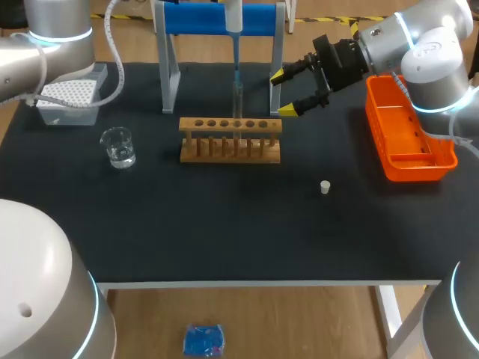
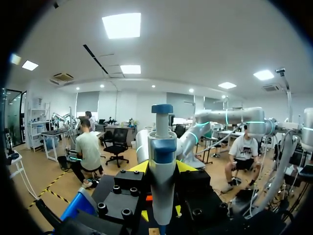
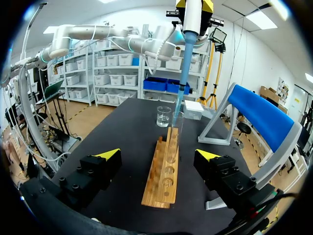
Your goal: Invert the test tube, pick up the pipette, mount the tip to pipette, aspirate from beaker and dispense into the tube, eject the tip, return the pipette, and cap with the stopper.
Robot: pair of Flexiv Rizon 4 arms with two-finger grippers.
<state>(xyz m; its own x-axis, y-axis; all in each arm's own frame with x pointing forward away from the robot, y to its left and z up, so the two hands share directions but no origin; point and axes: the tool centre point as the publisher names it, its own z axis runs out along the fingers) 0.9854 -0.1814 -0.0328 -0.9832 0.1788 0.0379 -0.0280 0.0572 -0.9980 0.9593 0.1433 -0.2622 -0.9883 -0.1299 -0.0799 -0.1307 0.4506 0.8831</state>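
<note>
Right, the table (image 1: 224, 239) first: broad room between the wooden rack (image 1: 230, 139) and the front edge, but behind the rack it's tight, with the blue stand (image 1: 221, 19) and its legs flanking the spot. Right gripper (image 1: 283, 93) hangs spread wide just beside the rack's end, near a stand leg; a careless swing could clip either. Left gripper (image 2: 162, 169) clamps the pipette (image 2: 162, 147), tip down inside the test tube (image 1: 239, 96) standing in the rack — any sideways drift could scrape the rim and tilt the tube. Stopper (image 1: 325, 187) lies alone out front, well apart
</note>
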